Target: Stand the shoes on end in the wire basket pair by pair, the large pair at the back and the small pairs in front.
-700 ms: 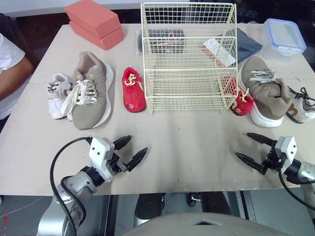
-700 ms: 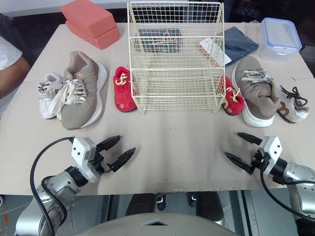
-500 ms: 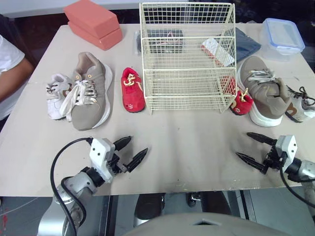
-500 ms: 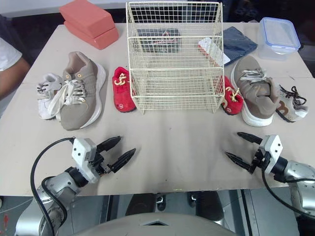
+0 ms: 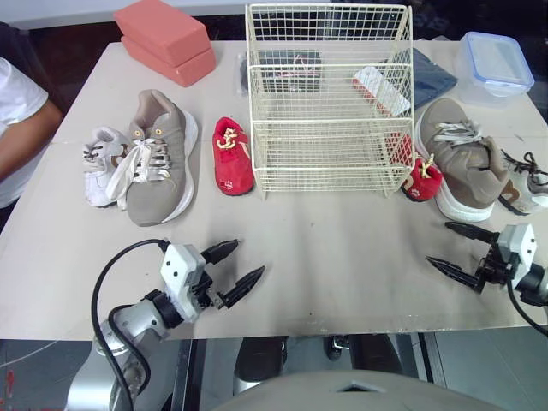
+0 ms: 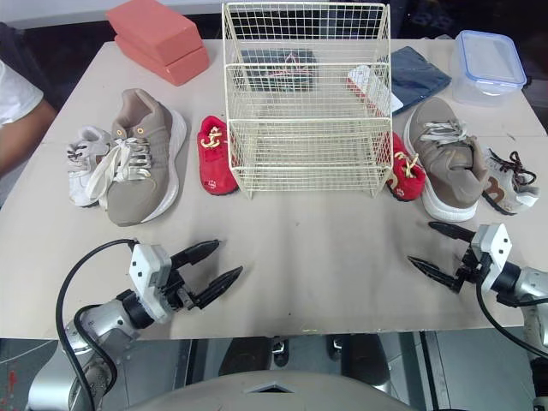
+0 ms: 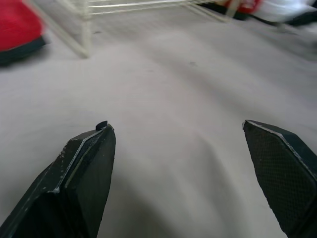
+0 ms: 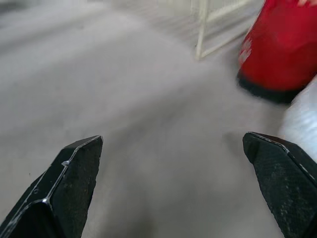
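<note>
The wire basket (image 5: 328, 94) is standing at the middle back of the table (image 5: 342, 231), its open top facing up, and every shoe is lying flat on the tabletop outside it. On the robot's left, a large taupe shoe (image 5: 158, 158) is lying with a small white shoe (image 5: 98, 167) touching its outer side, close to the table's left edge; a small red shoe (image 5: 232, 157) is lying between the taupe one and the basket, just beside the basket's left front corner. On the right, the other red shoe (image 5: 421, 180) is sitting just beside the basket's right front corner, the second large taupe shoe (image 5: 462, 167) is lying next to it, and a small white-and-brown shoe (image 5: 522, 184) is reaching the right edge.

A broad bare strip of tabletop is running from the basket's front to the near edge. The left gripper (image 5: 250, 257) is hovering over that strip near the near edge, jaws spread wide apart and holding nothing. The right gripper (image 5: 437, 243) is hovering just in front of the right taupe shoe's heel, jaws likewise wide apart and empty.

Two red blocks (image 5: 164, 38) are lying at the back left corner, a lidded plastic box (image 5: 495, 64) at the back right, and a person's arm (image 5: 21, 128) is resting at the left edge
</note>
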You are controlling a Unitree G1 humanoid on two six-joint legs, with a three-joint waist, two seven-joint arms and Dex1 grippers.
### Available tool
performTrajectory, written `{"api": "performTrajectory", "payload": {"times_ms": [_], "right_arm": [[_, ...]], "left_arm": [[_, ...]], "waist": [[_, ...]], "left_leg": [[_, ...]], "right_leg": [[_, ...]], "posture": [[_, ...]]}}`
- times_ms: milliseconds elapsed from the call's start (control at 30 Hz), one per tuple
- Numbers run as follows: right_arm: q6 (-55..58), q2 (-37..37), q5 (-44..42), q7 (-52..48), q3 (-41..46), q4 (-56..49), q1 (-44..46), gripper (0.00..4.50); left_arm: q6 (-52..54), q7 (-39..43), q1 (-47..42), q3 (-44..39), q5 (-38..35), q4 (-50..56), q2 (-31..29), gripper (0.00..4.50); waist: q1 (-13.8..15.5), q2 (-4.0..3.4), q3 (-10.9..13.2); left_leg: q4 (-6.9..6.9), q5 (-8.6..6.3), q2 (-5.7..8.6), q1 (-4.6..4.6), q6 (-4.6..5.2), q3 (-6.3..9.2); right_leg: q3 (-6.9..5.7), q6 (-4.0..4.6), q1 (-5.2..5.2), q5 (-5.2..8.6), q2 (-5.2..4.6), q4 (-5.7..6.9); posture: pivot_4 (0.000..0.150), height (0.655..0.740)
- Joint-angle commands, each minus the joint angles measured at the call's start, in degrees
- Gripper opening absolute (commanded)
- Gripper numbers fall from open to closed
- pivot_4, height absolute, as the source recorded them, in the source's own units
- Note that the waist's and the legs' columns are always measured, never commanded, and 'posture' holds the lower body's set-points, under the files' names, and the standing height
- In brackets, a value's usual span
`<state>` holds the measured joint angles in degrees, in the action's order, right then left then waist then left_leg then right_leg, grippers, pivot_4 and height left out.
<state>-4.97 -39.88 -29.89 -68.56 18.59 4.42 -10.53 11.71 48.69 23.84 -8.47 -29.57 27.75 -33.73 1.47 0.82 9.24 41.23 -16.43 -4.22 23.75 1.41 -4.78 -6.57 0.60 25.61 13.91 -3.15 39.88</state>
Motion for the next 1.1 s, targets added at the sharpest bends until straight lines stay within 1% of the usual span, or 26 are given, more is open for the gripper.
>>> {"api": "performTrajectory", "payload": {"times_ms": [33,133,200,267,333,400,500,633,800,900,1067,1100], "right_arm": [[2.1,0.2,-4.3,3.0,5.9,-8.1,-3.9,4.5],[5.0,2.8,-8.4,8.9,10.5,-14.4,-7.0,4.5],[6.3,4.4,-9.6,12.7,12.8,-17.9,-8.4,4.5],[7.8,6.5,-9.8,18.9,14.7,-21.1,-8.9,4.5],[9.9,7.5,-8.7,24.2,15.3,-23.0,-8.6,4.5],[16.5,7.6,-9.5,31.7,15.1,-24.9,-7.4,4.5],[20.1,8.1,-8.7,36.9,13.6,-27.2,-5.8,4.5],[24.4,7.8,-6.2,41.6,11.0,-27.0,-3.2,4.5],[29.5,9.3,-7.3,47.1,9.5,-25.0,3.5,4.5],[31.2,10.6,-8.4,50.0,10.3,-23.6,7.4,4.5],[32.5,10.9,-6.6,51.7,9.8,-21.6,9.4,4.5],[32.1,11.0,-6.1,51.9,9.8,-21.1,9.9,3.98]], "left_arm": [[0.1,3.7,-3.8,-0.3,-2.2,1.8,-2.6,4.43],[2.6,5.7,-8.2,0.1,-5.1,3.9,-4.8,4.43],[4.6,6.8,-11.4,0.0,-7.1,4.8,-6.4,4.43],[7.3,7.9,-15.8,-0.4,-9.9,5.4,-8.5,4.43],[9.5,8.8,-19.1,-0.7,-11.8,5.4,-10.2,4.43],[11.9,9.9,-24.1,-0.9,-13.9,4.9,-12.5,4.43],[15.2,10.8,-29.7,-1.1,-16.5,4.5,-14.7,4.43],[18.9,11.2,-35.5,-0.6,-19.6,4.4,-16.1,4.43],[22.2,10.2,-41.4,1.7,-20.5,5.0,-15.8,4.43],[23.3,9.3,-43.4,2.5,-20.7,5.5,-15.3,4.43],[24.5,8.4,-44.8,2.9,-21.4,6.7,-14.9,4.43],[24.7,8.2,-45.1,2.9,-21.5,6.7,-14.8,4.5]], "waist": [[0.3,-0.03,0.0],[0.6,-0.03,0.0],[0.7,-0.04,0.0],[0.8,-0.05,0.0],[0.7,-0.13,0.0],[0.7,-0.09,0.0],[0.6,-0.14,0.0],[0.6,-0.12,0.0],[0.5,-0.12,0.0],[0.1,-0.11,0.0],[-0.5,-0.1,0.0],[-0.6,-0.1,0.0]], "left_leg": [[0.0,0.0,0.0,0.0,0.0,0.02],[0.0,0.0,-0.01,-0.01,0.0,-0.03],[0.0,0.0,-0.02,0.0,0.0,-0.04],[0.0,0.0,-0.01,-0.01,0.0,-0.05],[0.01,0.0,-0.01,-0.02,-0.01,-0.02],[0.0,0.0,0.0,-0.03,-0.01,-0.08],[0.0,0.01,0.02,-0.03,-0.01,-0.09],[-0.01,0.01,0.05,-0.02,-0.01,-0.12],[-0.01,0.01,0.09,-0.04,-0.01,-0.17],[-0.01,0.02,0.1,-0.04,-0.02,-0.19],[-0.01,0.03,0.09,-0.03,-0.04,-0.2],[-0.01,0.04,0.09,-0.03,-0.05,-0.21]], "right_leg": [[-0.02,0.0,-0.01,0.0,0.0,0.0],[0.04,-0.01,-0.02,-0.01,0.0,-0.01],[0.06,-0.01,-0.01,-0.01,-0.01,0.0],[0.08,-0.01,-0.01,-0.01,0.0,0.0],[0.08,-0.02,-0.03,-0.01,0.02,0.01],[0.16,-0.02,-0.02,-0.01,0.02,0.0],[0.17,-0.03,-0.01,-0.02,0.05,0.02],[0.22,-0.06,0.0,-0.03,0.11,0.0],[0.27,-0.07,0.0,-0.04,0.13,-0.01],[0.33,-0.07,0.0,-0.05,0.16,0.0],[0.38,-0.07,0.02,-0.04,0.19,-0.01],[0.38,-0.08,0.02,-0.05,0.19,-0.01]], "posture": [[0.15,0.686],[0.15,0.686],[0.15,0.686],[0.15,0.686],[0.15,0.686],[0.15,0.686],[0.15,0.686],[0.15,0.686],[0.15,0.686],[0.15,0.686],[0.15,0.686],[0.15,0.686]]}}
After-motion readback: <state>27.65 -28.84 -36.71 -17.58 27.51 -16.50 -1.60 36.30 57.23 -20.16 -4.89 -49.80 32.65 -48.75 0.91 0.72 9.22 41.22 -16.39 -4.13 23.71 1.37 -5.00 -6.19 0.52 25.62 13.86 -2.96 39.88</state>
